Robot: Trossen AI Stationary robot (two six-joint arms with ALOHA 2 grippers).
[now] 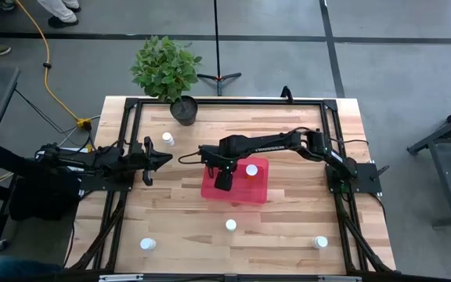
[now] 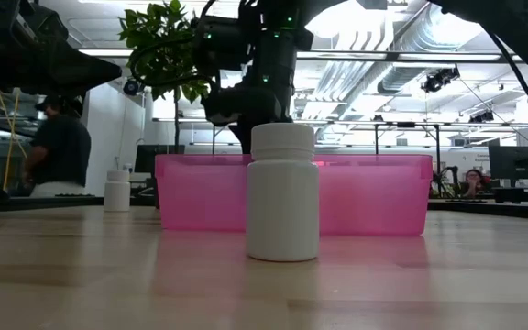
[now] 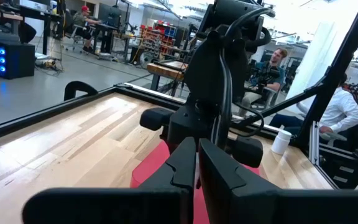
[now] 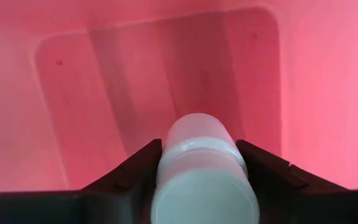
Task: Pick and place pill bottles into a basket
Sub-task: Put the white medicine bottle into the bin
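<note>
**Right arm holds bottle over basket, release pending**

Wooden surface with a black frame, potted plant at the far edge. Pink basket sits near the centre. Right end effector hangs directly above the basket interior, fingers closed around a white pill bottle; the wrist view looks along the bottle's long axis at the basket floor, so the drop point lies straight below. One capped bottle already stands inside the basket.

Loose bottles on the surface: one near the far-left corner beside the plant, one just off the basket's near side, one at the near-left corner, one at the near-right corner.

Left end effector waits at the left edge, fingers pressed together, empty. Judgement: next step is opening the fingers; right arm is the nearer one for the bottle by the basket's near side.
</note>
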